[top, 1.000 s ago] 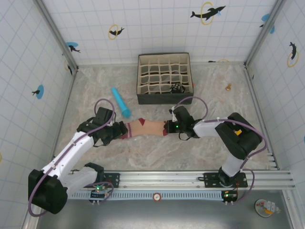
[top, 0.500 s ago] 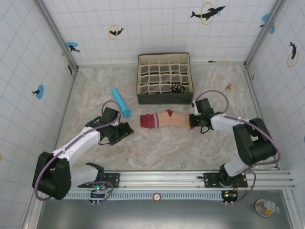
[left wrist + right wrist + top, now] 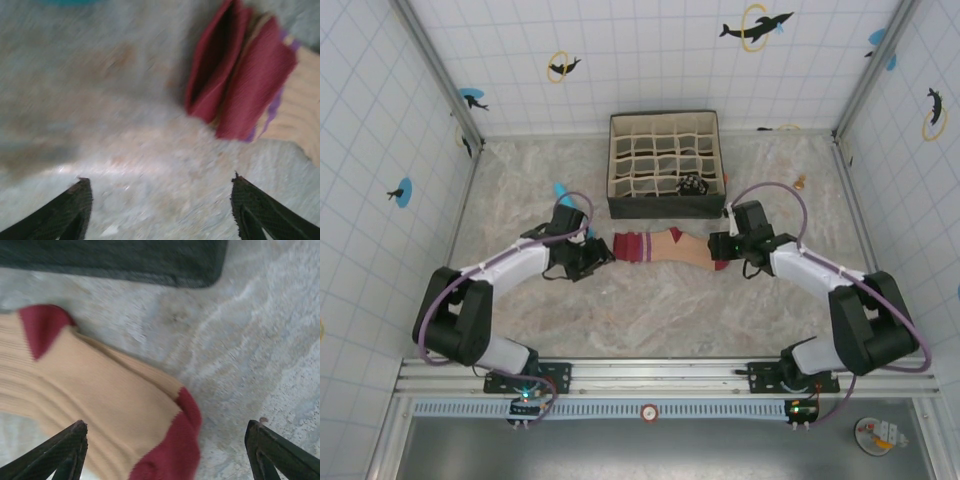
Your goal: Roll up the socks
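- sitting at the back of the table (image 3: 520, 330), the dark gridded fabric box (image 3: 664, 208) holds a black-and-white bundle (image 3: 692, 185), perhaps one sock done.
- the peach knit sock with maroon toe, heel and cuff (image 3: 670, 247) lies flat before it; you've yet to roll it.
- since a second ago it slid right; your right gripper (image 3: 720, 246) released the toe, your left gripper (image 3: 592, 258) gapes empty by the cuff.

The peach sock (image 3: 100, 405) is showing soft knitted cloth, matt and finely ribbed; its maroon cuff (image 3: 235, 85) is looking like the same knit. The surface (image 3: 670, 310) is appearing matt and grainy, marbled like stone. The left fingers (image 3: 67, 210) are looking black, matt and finely textured. The organizer box (image 3: 660, 208) is looking like dark cloth, and the rail (image 3: 670, 372) is gleaming like bare metal.
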{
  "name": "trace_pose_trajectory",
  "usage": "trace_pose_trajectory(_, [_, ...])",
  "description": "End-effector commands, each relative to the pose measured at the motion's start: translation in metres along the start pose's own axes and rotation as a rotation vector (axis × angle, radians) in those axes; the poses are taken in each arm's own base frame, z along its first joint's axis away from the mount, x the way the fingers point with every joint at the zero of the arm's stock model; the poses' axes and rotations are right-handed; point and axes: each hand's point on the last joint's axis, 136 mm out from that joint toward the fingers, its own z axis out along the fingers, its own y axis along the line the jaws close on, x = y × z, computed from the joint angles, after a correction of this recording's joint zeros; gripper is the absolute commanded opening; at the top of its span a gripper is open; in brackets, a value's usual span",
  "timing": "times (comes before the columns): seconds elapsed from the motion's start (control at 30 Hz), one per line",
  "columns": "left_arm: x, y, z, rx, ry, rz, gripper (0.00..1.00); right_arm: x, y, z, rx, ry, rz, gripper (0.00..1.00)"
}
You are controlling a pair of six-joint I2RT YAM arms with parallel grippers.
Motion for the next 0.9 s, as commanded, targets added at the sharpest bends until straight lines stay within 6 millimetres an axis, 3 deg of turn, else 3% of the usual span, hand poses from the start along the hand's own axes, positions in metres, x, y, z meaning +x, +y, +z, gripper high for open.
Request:
trace_pose_trajectory(0.0, [-0.029,-0.022,-0.001,0.007,-0.060,0.116,0.67,0.013,0.004,-0.012,-0.001,0.019,0.020,0.84])
trace_pose_trajectory(0.13, [-0.050,-0.032,0.008,-0.017,-0.072,0.181,0.55,0.020,0.011,-0.023,-0.040,0.000,0.043,0.85])
trace_pose_trajectory(0.3, [-0.060,-0.029,0.023,-0.061,-0.069,0.203,0.43,0.026,0.014,-0.032,-0.067,-0.033,0.076,0.85])
trace_pose_trajectory(0.43, [-0.052,-0.029,0.035,-0.096,-0.056,0.212,0.35,0.032,0.016,-0.034,-0.088,-0.040,0.089,0.85])
trace_pose_trajectory(0.67, [-0.050,-0.031,0.049,-0.113,-0.052,0.210,0.31,0.047,0.026,-0.034,-0.114,-0.019,0.084,0.85])
trace_pose_trajectory(0.87, [-0.034,-0.030,0.058,-0.134,-0.028,0.196,0.00,0.064,0.033,-0.036,-0.128,-0.013,0.067,0.85])
